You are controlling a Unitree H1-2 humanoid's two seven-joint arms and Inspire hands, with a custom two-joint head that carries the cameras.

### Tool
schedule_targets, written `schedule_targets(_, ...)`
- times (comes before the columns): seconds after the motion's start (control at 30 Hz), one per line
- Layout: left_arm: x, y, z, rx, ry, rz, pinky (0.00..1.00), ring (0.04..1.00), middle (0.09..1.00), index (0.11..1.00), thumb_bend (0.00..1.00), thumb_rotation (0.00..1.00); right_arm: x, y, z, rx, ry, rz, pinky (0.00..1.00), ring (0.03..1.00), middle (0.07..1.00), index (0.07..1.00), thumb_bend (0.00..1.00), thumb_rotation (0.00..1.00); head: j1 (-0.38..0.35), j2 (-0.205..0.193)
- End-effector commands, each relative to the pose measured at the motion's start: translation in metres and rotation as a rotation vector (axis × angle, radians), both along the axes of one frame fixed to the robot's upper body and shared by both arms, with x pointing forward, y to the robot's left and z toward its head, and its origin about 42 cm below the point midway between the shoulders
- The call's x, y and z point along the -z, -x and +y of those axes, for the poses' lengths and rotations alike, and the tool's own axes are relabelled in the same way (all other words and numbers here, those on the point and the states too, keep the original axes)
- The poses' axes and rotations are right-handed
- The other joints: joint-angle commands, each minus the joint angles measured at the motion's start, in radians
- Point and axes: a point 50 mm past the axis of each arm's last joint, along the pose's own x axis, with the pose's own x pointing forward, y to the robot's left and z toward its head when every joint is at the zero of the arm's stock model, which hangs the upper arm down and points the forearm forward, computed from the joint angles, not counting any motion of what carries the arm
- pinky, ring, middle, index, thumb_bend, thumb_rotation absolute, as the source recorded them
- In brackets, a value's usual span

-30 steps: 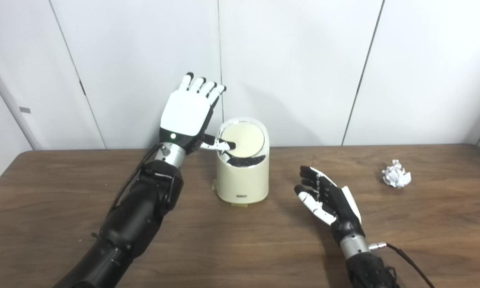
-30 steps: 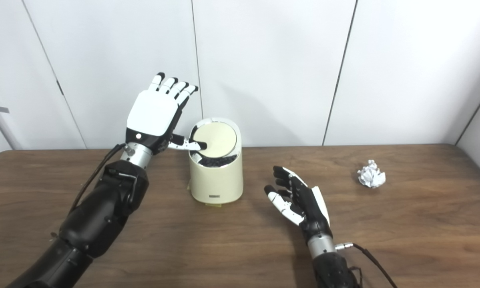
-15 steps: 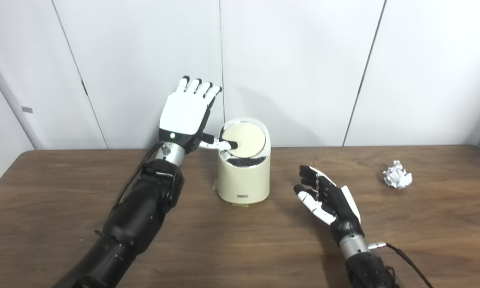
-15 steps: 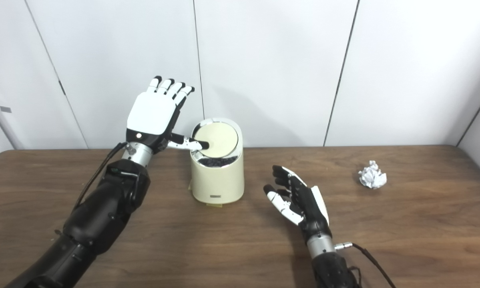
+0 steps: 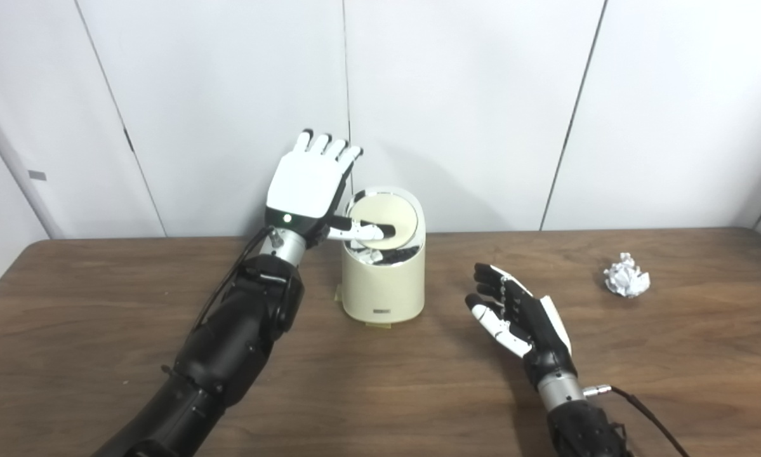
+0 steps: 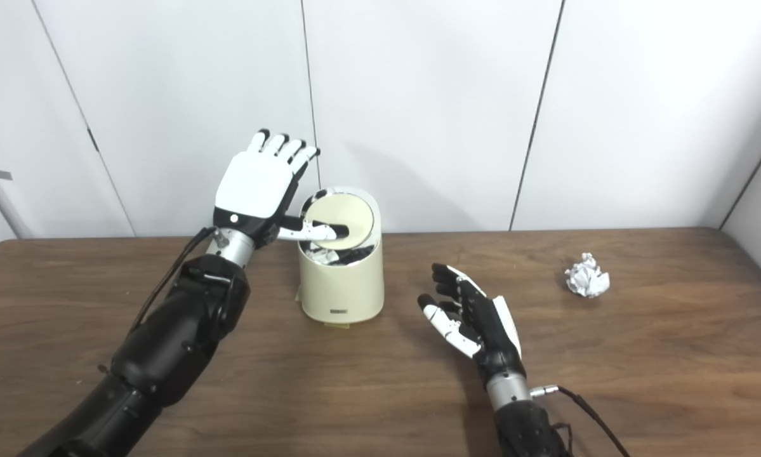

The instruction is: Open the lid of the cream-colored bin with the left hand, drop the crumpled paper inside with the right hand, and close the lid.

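- One crumpled paper on the wooden table, far right, well apart from the right hand and farther still from the bin.
- One cream-colored bin upright near the table's back edge, between the two arms, just beside the left hand.
- One round lid on top of the bin, closed, lying flush within the shiny rim; dark and white reflections visible in the rim below it.
- Left hand raised at the bin's left side, white back toward the camera, fingers straight and pointing up, holding nothing; thumb stretched sideways across the lid, tip pressing on its surface.
- Right hand low over the table to the right of the bin, palm turned toward the bin, fingers spread and slightly curled, empty, touching neither bin nor paper.
- Two hands, one bin, one lid, one paper ball outside the bin.
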Motion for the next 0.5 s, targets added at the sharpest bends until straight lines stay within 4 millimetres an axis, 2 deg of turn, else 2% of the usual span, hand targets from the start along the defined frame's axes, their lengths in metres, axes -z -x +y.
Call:
schedule_targets(0.0, -0.039, -0.0064, -0.0025, 0.009, 0.003, -0.112, 1.0, 0.942, 0.918, 0.914, 0.94, 0.87, -0.0234, -0.0114, 0.0049, -0.013, -0.003, -0.105, 0.77, 0.839, 0.839, 0.818, 0.21, 0.44, 0.0, -0.001)
schedule_targets(0.27, -0.0424, -0.0059, -0.0042, 0.018, 0.003, -0.114, 1.0, 0.939, 0.916, 0.921, 0.95, 0.83, -0.0244, -0.0117, 0.0077, -0.009, -0.003, -0.104, 0.76, 0.831, 0.831, 0.81, 0.22, 0.45, -0.004, -0.002)
schedule_targets(0.47, -0.0411, -0.0075, -0.0041, 0.006, -0.028, -0.11, 1.0, 0.943, 0.923, 0.925, 0.98, 0.74, -0.0251, -0.0109, 0.0085, -0.009, -0.019, -0.093, 0.77, 0.84, 0.839, 0.818, 0.22, 0.45, -0.004, -0.003)
